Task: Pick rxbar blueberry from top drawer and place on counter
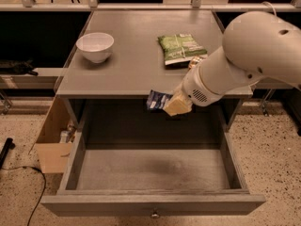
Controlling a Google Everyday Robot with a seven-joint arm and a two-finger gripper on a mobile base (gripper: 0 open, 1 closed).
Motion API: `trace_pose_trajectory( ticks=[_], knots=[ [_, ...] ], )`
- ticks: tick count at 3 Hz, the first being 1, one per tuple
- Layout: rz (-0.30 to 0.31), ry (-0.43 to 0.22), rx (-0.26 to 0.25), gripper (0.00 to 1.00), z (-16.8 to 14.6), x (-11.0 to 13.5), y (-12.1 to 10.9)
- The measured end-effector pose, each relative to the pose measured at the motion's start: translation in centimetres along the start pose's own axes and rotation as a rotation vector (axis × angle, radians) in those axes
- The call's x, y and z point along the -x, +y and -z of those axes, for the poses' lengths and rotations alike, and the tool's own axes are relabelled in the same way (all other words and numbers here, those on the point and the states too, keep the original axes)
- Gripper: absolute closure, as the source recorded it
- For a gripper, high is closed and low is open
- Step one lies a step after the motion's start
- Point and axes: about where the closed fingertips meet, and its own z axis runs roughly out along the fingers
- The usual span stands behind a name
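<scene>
The rxbar blueberry (pixel 157 99), a small dark navy-blue wrapper with pale lettering, is held in my gripper (pixel 171 103) at the counter's front edge, above the open top drawer (pixel 150 173). The gripper's pale fingers (pixel 177 103) are shut on the bar's right end. My white arm (pixel 240 60) comes in from the right. The drawer is pulled out, its inside bare, with a small round knob (pixel 154 215) on its front panel. The grey counter (pixel 131 55) lies just behind and level with the bar.
A white bowl (pixel 95 46) stands on the counter's left. A green snack bag (pixel 181 48) lies on its right, with a shiny orange-brown packet (pixel 197 60) partly hidden behind my arm. A cardboard box (pixel 54 140) stands on the floor left of the cabinet.
</scene>
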Motion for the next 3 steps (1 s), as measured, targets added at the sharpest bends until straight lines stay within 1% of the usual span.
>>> trace_pose_trajectory(
  ticks=[1, 2, 3],
  knots=[
    [-0.003, -0.027, 0.039, 1.0, -1.0, 0.5, -0.5],
    [0.009, -0.029, 0.045, 1.0, -0.4, 1.9, -2.2],
    [0.067, 0.014, 0.041, 1.0, 0.8, 5.7, -5.2]
  ],
)
